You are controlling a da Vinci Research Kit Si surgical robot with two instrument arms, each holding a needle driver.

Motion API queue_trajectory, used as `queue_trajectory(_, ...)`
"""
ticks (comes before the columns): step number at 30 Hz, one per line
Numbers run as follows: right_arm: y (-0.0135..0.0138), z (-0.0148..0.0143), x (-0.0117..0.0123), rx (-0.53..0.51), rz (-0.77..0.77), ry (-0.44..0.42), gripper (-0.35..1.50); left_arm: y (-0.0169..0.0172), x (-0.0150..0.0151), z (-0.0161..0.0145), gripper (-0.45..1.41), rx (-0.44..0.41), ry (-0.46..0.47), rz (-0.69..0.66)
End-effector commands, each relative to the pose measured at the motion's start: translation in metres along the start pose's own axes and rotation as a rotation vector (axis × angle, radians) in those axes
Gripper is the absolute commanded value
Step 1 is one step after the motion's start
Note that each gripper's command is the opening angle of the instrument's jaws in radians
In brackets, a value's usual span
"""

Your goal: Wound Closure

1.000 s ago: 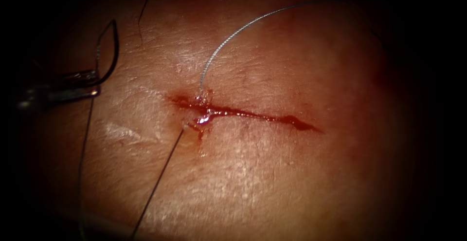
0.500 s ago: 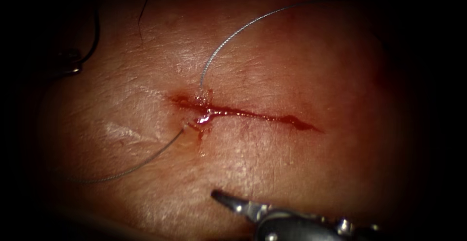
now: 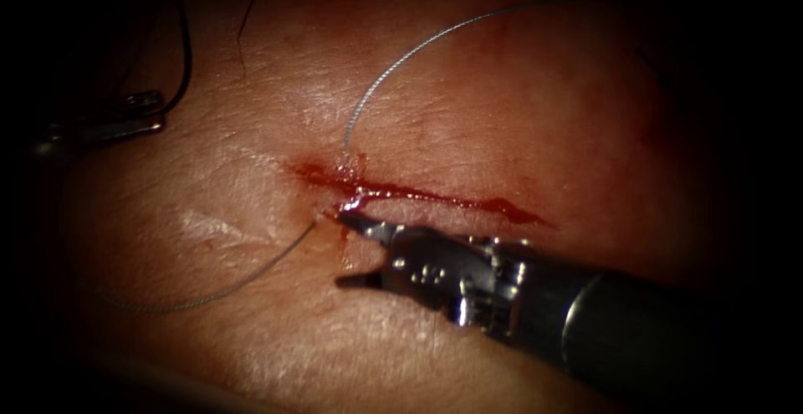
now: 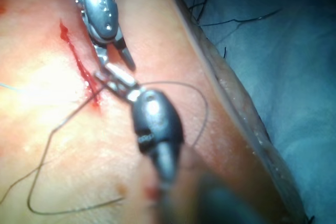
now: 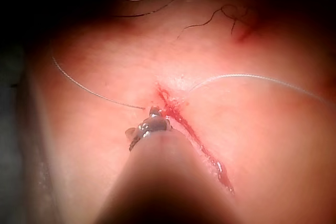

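My right claw (image 3: 355, 251) gapes empty, upper tip at cut (image 3: 435, 196) beside stitch, handy for thread (image 3: 251, 276). My left claw (image 3: 138, 117) clamps needle (image 3: 180, 63) near its end, clear of tissue (image 3: 519, 113), left of cut.

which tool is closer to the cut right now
Right. The right tool has its open jaws at the left end of the cut. The left tool is far off to the left, holding the needle.

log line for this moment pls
left pincer: shut on needle, off tissue | right pincer: open, empty, at cut | thread: through cut
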Motion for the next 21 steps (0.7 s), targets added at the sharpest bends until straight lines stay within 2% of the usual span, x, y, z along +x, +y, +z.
queue_trajectory(1,-0.0007,0.0016,0.0004,0.008,-0.01,0.009,1.36,0.0007,-0.0008,0.0,-0.45,-0.003,-0.002,-0.004)
queue_trajectory(6,-0.0004,0.0029,0.0009,0.012,-0.029,0.008,1.26,0.0008,-0.0008,0.0001,-0.45,-0.002,-0.002,-0.004)
queue_trajectory(14,0.0001,0.0048,0.0017,-0.003,-0.035,0.017,1.21,0.0009,-0.0009,0.0001,-0.45,-0.001,-0.003,-0.003)
queue_trajectory(17,0.0003,0.0051,0.0017,-0.001,-0.041,0.014,0.99,0.001,-0.0008,0.0001,-0.45,-0.003,-0.001,-0.009)
queue_trajectory(18,0.0004,0.0051,0.0016,0.003,-0.041,0.01,0.83,0.001,-0.0008,0.0001,-0.45,-0.003,-0.001,-0.009)
queue_trajectory(19,0.0004,0.0047,0.0011,0.025,-0.042,-0.002,-0.05,0.001,-0.0008,0.0001,-0.45,-0.003,-0.002,-0.009)
queue_trajectory(20,0.0007,0.0043,0.0006,0.054,-0.04,-0.041,-0.35,0.0011,-0.0008,0.0001,-0.45,-0.003,-0.002,-0.01)
queue_trajectory(21,0.0008,0.004,0.0002,0.045,-0.041,-0.072,-0.35,0.0011,-0.0008,0.0001,-0.45,-0.003,-0.002,-0.01)
